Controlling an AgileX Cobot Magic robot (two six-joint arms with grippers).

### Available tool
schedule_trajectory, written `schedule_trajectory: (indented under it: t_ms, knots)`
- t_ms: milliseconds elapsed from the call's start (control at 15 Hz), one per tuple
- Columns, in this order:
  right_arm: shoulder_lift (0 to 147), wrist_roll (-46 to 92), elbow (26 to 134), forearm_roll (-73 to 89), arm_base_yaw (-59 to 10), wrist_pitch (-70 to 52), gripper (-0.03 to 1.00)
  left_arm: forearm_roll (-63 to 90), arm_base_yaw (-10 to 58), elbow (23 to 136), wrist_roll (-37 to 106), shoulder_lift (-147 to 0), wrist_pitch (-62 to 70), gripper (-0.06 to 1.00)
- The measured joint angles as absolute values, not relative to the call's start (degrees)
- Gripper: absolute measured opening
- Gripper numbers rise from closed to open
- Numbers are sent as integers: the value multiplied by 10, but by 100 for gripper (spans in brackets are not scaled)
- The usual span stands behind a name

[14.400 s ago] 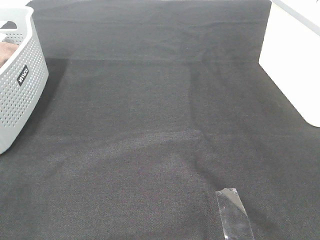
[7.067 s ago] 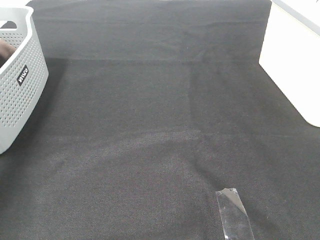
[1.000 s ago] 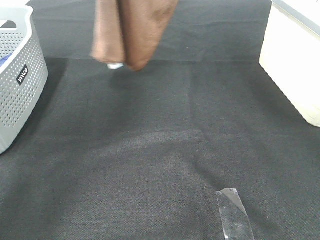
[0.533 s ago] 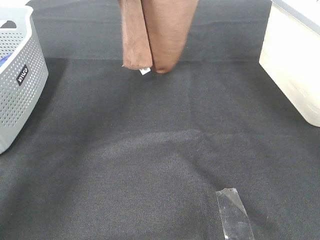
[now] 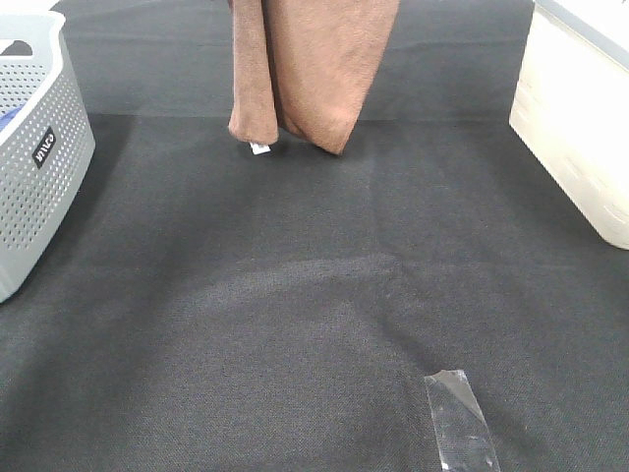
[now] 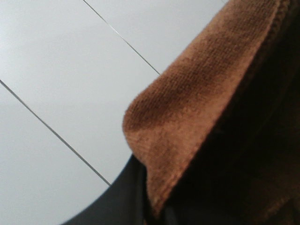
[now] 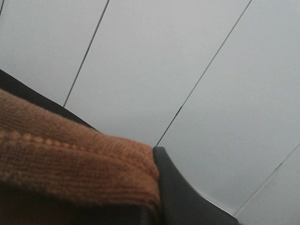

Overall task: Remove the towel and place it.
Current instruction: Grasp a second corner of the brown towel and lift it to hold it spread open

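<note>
The towel hangs folded over the tabletop, tag low. The left gripper and right gripper each pinch its edge

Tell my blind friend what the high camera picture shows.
A brown towel hangs over a black table, its top out of the picture and a small white tag at its lower corner. A grey basket stands at the left, a white box at the right.

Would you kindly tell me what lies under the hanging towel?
Only black cloth shows below the towel and its white tag. The part of the cloth right behind the towel is covered.
</note>
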State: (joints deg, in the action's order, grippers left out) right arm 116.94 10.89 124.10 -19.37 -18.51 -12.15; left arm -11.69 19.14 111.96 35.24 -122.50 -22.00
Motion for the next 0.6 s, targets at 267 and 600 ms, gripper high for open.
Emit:
schedule_trajectory:
  t_ms: [267, 600]
  knots:
    - [1169, 109, 1241, -182, -185, -121, 0, -116, 191, 1120, 351, -1225, -220, 6]
    - [1169, 109, 1241, -182, -184, -121, 0, -116, 191, 1120, 351, -1225, -220, 12]
